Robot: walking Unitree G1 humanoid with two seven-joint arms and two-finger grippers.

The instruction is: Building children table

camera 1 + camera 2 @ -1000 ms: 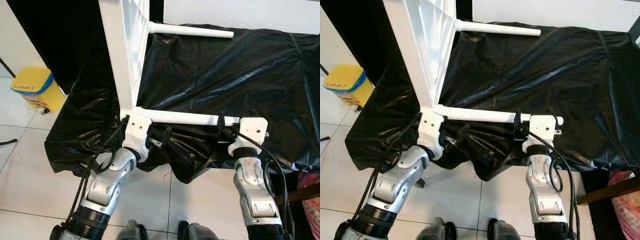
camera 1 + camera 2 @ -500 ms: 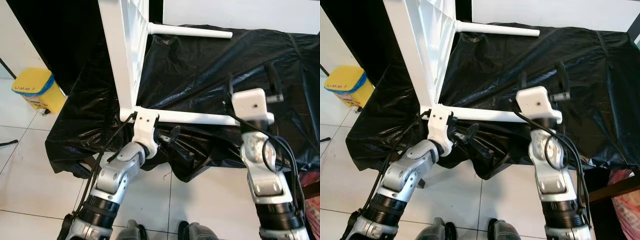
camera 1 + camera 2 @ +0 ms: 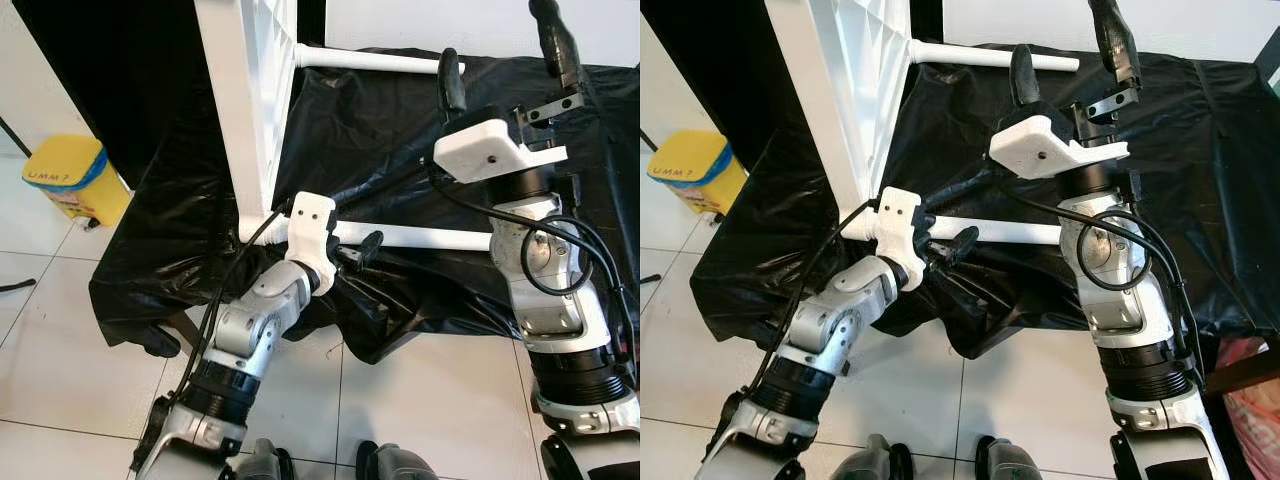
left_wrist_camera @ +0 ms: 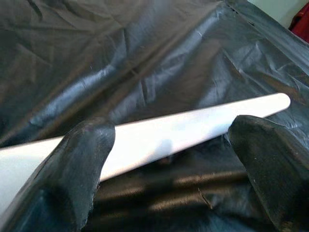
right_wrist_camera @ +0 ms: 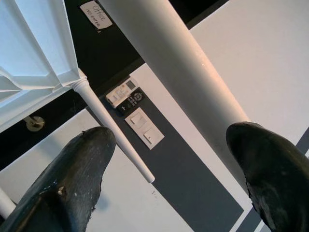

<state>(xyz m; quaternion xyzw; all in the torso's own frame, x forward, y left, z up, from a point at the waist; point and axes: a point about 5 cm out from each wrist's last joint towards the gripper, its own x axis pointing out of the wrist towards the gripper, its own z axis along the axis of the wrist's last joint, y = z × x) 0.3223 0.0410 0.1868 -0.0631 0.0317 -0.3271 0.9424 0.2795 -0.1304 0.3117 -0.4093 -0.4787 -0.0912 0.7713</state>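
The white table top [image 3: 245, 95] stood on edge on the black sheet [image 3: 400, 130], with four round legs counted on it: the near leg [image 3: 420, 238] and far leg [image 3: 375, 62] lying level, and two upper ones seen from the right wrist.

Your left gripper [image 3: 350, 262] sat at the near leg beside the table top, fingers apart, gripping nothing. Your right gripper [image 3: 500, 50] was raised above that leg, fingers spread and empty.

I judged the plastic light, stiff and slippery; you would do best to grip a leg near its joint.
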